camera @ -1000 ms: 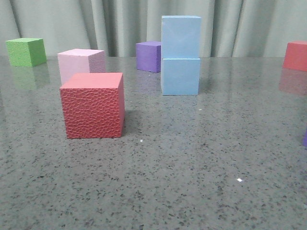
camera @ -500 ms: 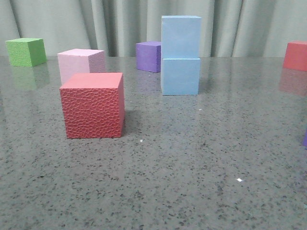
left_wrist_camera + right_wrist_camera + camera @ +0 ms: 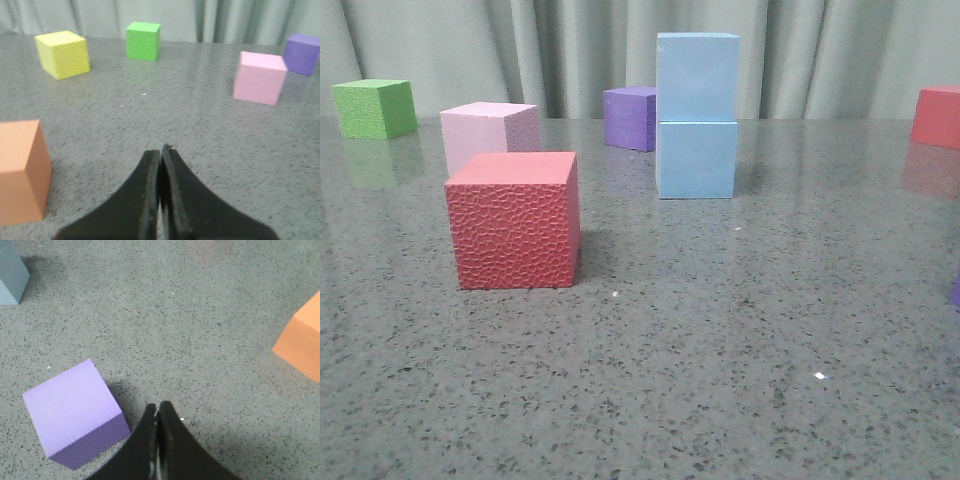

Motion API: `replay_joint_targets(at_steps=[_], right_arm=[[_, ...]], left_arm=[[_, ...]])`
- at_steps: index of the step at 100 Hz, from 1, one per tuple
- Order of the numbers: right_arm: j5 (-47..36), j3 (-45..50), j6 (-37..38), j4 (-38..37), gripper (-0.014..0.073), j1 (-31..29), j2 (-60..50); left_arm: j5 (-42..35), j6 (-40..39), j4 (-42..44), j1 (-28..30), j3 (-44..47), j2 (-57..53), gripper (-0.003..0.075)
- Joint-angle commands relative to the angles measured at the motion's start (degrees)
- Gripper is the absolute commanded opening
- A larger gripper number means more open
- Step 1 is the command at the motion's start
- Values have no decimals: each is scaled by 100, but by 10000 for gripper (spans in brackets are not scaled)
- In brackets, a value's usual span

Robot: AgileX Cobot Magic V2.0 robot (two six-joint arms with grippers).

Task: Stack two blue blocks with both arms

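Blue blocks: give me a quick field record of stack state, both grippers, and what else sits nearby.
stack: upper blue block sits on lower blue block, edges roughly aligned, upright
stack contact: no gripper touching it in the front view
left gripper: jaws shut, empty, over bare table
right gripper: jaws shut, empty, beside a light purple cube
near stack: dark purple cube behind-left; pink cube and red textured cube to the left
far edges: green cube left, red cube right
task state: stack looks done
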Motion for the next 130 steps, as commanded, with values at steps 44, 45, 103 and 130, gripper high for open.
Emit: replay_joint_targets(at_steps=[44, 45, 103, 130], right_arm=[[-360, -136, -31, -95, -122, -28, 11], [-360, -136, -31, -95, -122, -28, 11], [-360, -136, -31, -95, -122, -28, 11], [-360, -136, -31, -95, -122, -28, 11]], left_arm=[[-1624, -581, 517, -341, 908, -323, -19], [-1649, -581, 533, -359, 923, -323, -19], [-2985, -581, 640, -647, 1479, -345, -19], [-3020, -581, 654, -633, 1479, -583, -19]])
